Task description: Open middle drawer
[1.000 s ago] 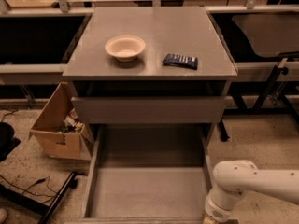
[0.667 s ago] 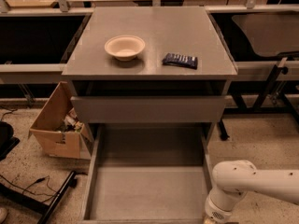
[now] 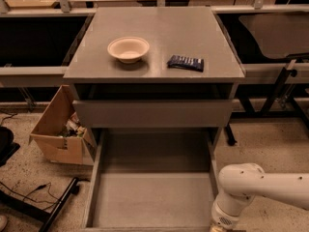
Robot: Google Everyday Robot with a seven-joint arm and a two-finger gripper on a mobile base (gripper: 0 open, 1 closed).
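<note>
The middle drawer [image 3: 152, 197] is pulled far out toward me below a closed grey drawer front [image 3: 152, 113]. Its shallow grey box interior is bare. Its front panel lies at the bottom edge of the view and is mostly cut off. My white arm [image 3: 256, 187] comes in from the lower right, and its wrist [image 3: 226, 217] sits at the drawer's front right corner. My gripper is below the frame's bottom edge and out of view.
A beige bowl [image 3: 128, 49] and a dark blue packet [image 3: 186, 63] lie on the grey cabinet top [image 3: 159, 23]. An open cardboard box [image 3: 60, 129] with clutter stands on the floor at the left. Black cables and a stand leg [image 3: 43, 202] lie at the lower left. Table legs [image 3: 275, 91] stand at the right.
</note>
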